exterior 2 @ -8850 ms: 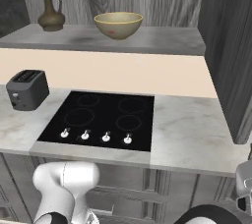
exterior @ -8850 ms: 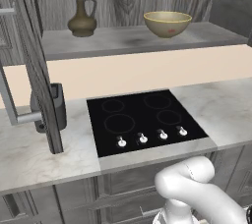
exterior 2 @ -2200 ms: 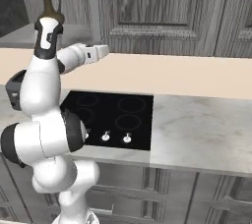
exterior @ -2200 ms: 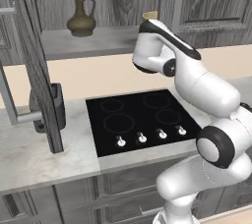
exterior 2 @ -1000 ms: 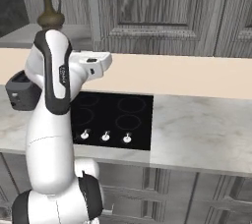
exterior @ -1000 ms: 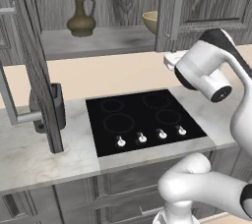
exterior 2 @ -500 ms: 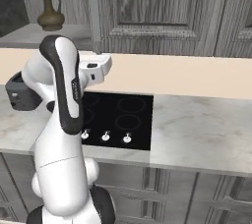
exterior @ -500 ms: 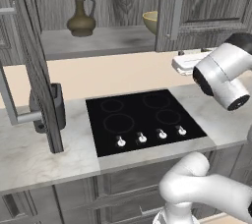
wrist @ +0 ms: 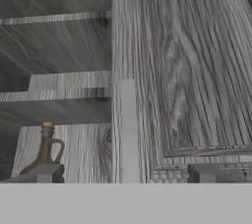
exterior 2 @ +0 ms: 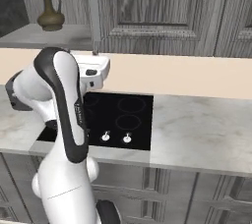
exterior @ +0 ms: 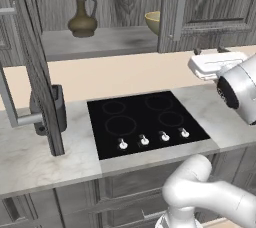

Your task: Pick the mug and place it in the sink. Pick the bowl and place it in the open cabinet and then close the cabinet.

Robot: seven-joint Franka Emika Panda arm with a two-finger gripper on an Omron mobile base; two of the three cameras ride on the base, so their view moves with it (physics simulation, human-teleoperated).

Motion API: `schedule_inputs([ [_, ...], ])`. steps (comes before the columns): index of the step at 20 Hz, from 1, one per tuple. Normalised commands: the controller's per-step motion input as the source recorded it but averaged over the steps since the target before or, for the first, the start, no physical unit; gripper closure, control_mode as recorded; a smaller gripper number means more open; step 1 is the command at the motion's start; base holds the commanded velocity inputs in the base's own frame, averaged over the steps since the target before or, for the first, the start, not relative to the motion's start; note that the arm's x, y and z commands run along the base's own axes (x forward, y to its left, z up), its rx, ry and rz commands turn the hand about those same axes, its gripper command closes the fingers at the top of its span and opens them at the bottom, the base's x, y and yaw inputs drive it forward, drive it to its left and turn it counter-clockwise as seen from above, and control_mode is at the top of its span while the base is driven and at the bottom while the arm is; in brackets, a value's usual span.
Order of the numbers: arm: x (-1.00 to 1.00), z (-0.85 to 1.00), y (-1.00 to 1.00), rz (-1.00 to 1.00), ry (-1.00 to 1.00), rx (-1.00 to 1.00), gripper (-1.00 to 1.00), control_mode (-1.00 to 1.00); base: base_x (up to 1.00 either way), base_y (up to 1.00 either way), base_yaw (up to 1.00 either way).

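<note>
While the arm draws back from the cabinet (exterior: 210, 2), I see my gripper (wrist: 125, 174) with its jaws spread wide and nothing between them, facing the edge and silver handle (wrist: 129, 129) of the right door. On the shelf (exterior: 100, 42) the bowl (exterior: 153, 21) sits partly hidden behind that closed door, well apart from the brown jug (exterior: 82, 12). Below lies the black cooktop (exterior: 145, 122) on the counter (exterior: 30, 162).
</note>
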Motion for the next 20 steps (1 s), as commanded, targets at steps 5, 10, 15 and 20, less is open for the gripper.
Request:
schedule_inputs([
  [5,-0.65,0.23,-0.20,-0.08,0.00,0.16,-1.00,-1.00,0.00,0.00,0.00],
  [10,-0.60,0.16,-0.15,-0.07,0.00,0.17,-1.00,-1.00,0.00,0.00,0.00],
  [15,-0.54,0.02,-0.03,-0.07,0.00,0.15,-1.00,-1.00,0.00,0.00,0.00],
  [20,-0.51,0.00,0.00,-0.07,0.00,0.14,-1.00,-1.00,0.00,0.00,0.00],
])
